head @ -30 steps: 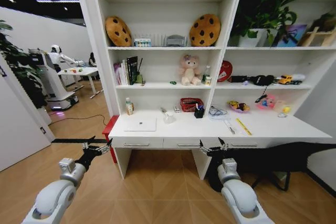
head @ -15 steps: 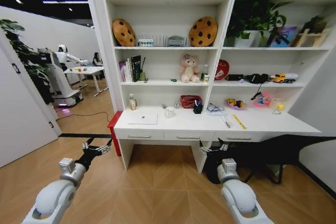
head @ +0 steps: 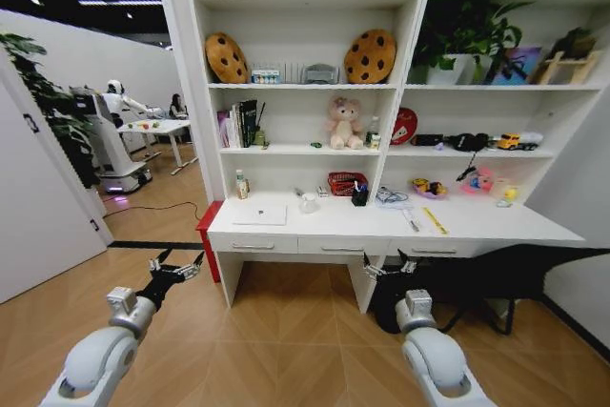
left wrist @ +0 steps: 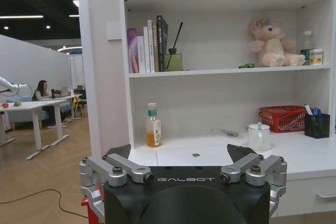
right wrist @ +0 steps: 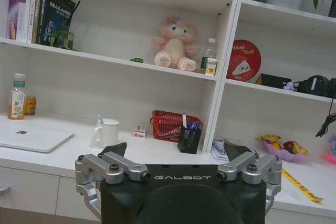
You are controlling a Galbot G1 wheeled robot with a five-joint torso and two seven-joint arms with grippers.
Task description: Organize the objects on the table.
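Since half a second ago the head view has barely shifted. The table stands ahead across bare wood floor, well apart from both arms. Left gripper and right gripper hover low, fingers spread, empty, marked GALBOT. A closed laptop, white mug, red basket, pen holder and yellow ruler sit on the table.

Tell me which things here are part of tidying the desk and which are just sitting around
For the job: laptop, white mug, yellow ruler, small bottle, pen holder, all on the desk.
Just there: pink plush bear, cookie cushions, books, potted plant.
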